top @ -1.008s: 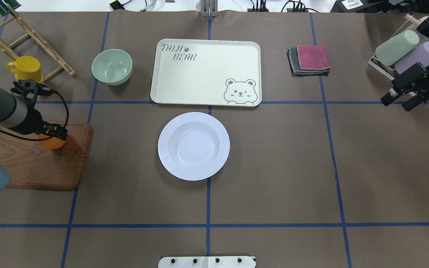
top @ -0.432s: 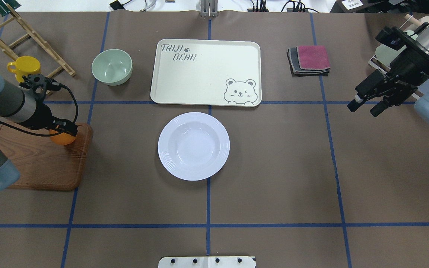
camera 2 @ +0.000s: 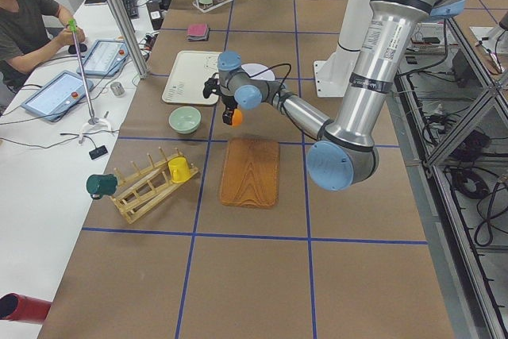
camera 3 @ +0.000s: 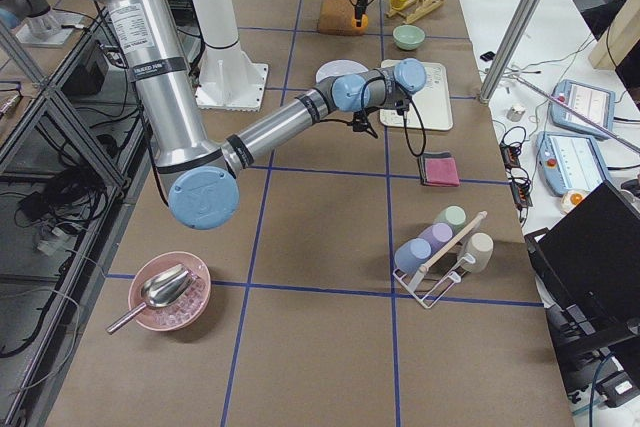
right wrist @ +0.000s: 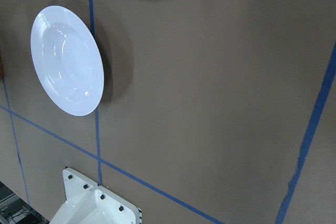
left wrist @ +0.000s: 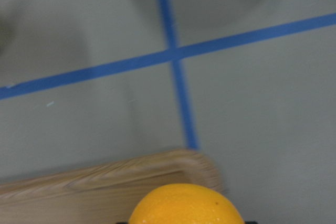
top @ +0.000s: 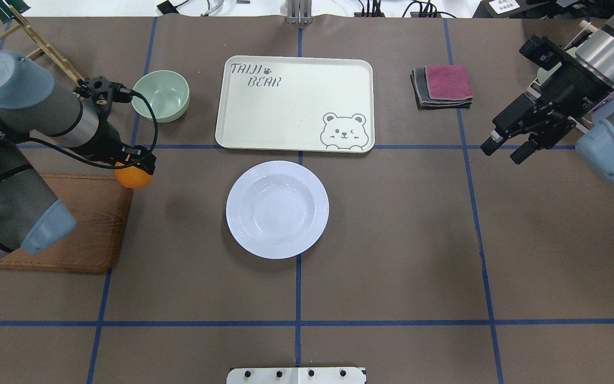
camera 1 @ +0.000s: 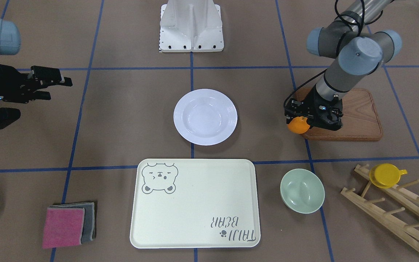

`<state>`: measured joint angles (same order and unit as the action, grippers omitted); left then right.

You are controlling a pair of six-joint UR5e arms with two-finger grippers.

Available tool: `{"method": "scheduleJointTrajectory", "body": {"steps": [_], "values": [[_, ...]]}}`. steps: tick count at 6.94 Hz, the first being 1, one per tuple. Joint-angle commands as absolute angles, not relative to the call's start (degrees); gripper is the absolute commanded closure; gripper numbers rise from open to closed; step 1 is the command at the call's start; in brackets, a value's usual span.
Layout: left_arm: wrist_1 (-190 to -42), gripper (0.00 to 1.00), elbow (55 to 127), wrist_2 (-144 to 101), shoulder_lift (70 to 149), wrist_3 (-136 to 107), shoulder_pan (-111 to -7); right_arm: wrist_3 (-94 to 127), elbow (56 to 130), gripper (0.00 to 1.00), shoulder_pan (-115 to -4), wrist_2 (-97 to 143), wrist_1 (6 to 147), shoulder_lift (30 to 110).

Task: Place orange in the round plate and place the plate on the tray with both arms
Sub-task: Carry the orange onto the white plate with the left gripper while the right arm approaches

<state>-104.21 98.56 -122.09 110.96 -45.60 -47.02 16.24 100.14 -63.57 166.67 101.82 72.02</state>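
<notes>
The orange (top: 132, 177) hangs pinched in the fingers of the left gripper (camera 1: 301, 122), lifted off the surface above the corner of the wooden board (top: 72, 229) that lies nearest the round plate (top: 277, 209). It is well apart from the plate, which sits on the brown surface just in front of the tray (top: 296, 101), near it but not touching.

The tray carries grey lettering, "TAIJI BEAR" (top: 255, 74), with a small paw print and a winking bear face in the opposite corner. In the front-facing view the words read upside down. Small print runs along the left arm's tube, too small to read.

The right gripper (top: 504, 150) hovers over bare surface beyond the folded pink and grey cloths (top: 443, 85), its fingers (top: 519, 154) spread apart and holding nothing.

The left wrist view shows only the top of the orange, the board's rounded corner under it and a crossing of blue tape lines. The right wrist view shows the plate, one corner of the tray with the bear's chin, and the white base plate. The front-facing view shows a yellow cup (camera 1: 386, 175) on a wooden rack (camera 1: 395, 211) beside the pale green bowl (camera 1: 302, 191); in the overhead view the left arm covers that cup. The side views add a person (camera 2: 32, 21) seated at tablets and a pink bowl (camera 3: 168, 292) holding a metal scoop.
</notes>
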Motion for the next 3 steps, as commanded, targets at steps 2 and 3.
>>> {"method": "scheduleJointTrajectory", "body": {"steps": [2,3], "values": [[-100.64,1.00,97.91,-121.64,119.16,-52.98,-42.47,16.43,86.60,0.00,-63.54,169.36,92.55,67.25],[-100.63,1.00,97.65,-121.12,121.18,-56.22,-40.28,16.44,85.53,0.00,-63.54,170.67,92.55,66.89]]}}
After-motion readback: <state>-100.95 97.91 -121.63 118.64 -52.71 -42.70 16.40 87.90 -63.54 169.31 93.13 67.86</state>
